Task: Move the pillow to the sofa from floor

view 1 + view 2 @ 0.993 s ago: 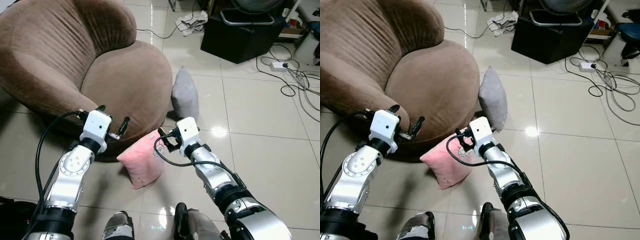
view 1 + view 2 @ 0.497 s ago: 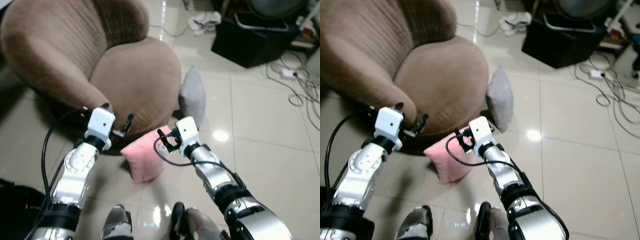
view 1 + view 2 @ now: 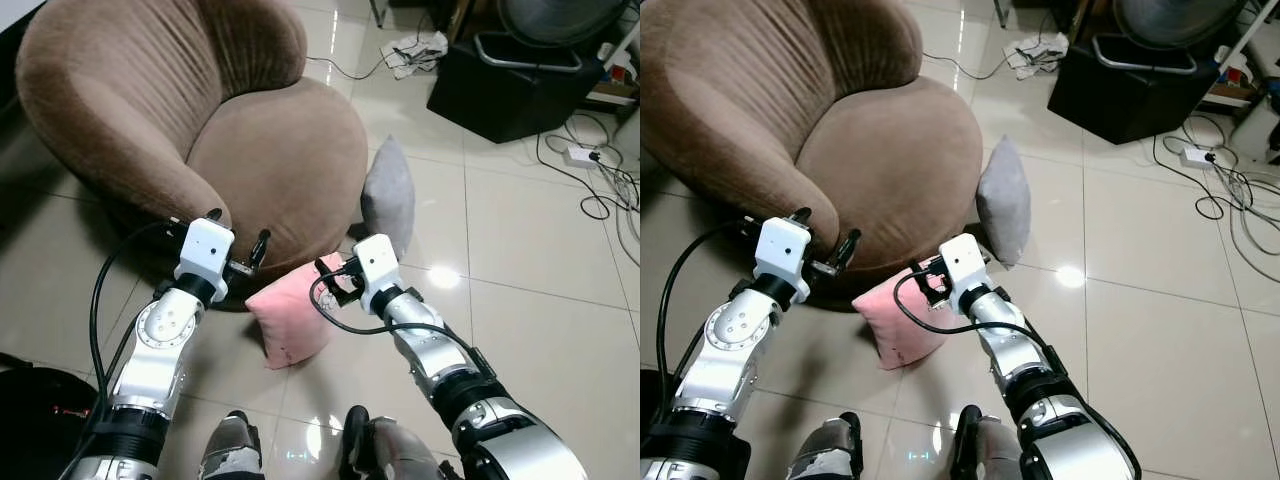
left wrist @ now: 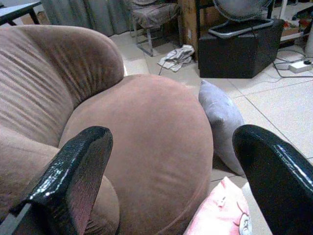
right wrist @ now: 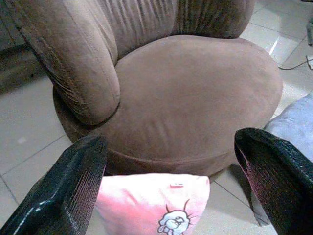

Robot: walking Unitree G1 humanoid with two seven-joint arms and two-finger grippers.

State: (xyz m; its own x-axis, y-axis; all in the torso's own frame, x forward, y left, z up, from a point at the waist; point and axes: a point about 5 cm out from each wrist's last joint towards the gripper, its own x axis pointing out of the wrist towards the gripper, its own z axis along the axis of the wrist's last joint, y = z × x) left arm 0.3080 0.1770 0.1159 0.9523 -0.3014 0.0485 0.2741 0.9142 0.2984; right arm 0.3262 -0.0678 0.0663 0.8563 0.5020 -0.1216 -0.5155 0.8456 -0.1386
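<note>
- A square pink fabric pillow (image 3: 292, 315) with a small cartoon print stands tilted on one corner on the glossy cream-tiled floor (image 3: 540, 330), leaning against the front base of the round brown velour sofa (image 3: 200, 130).
- The sofa has a smooth, domed seat cushion and a ribbed, curved backrest that wraps around its far edge; the nap looks soft and matte.
- A grey, plump pillow (image 3: 388, 197) stands upright on its edge on the floor, touching the sofa's side just beyond the pink pillow.
- The left gripper (image 3: 240, 245) hovers above the sofa's front edge, near the pink pillow's upper corner; its two long black fingers (image 4: 73, 181) are spread wide with nothing between them.
- The right gripper (image 3: 335, 272) hangs just over the top edge of the pink pillow; its textured black fingers (image 5: 68, 191) are also set wide apart and grip nothing. From its wrist camera the pink pillow's top seam and white tag lie between the two fingers, below them.
- Both silver arms have white wrist blocks and looping black cables.
- Farther off on the floor sit a black box-like bin (image 3: 510, 85) with a grey rim, a crumpled pale cloth (image 3: 418, 52), and a white power strip (image 3: 580, 155) with tangled dark cords.
</note>
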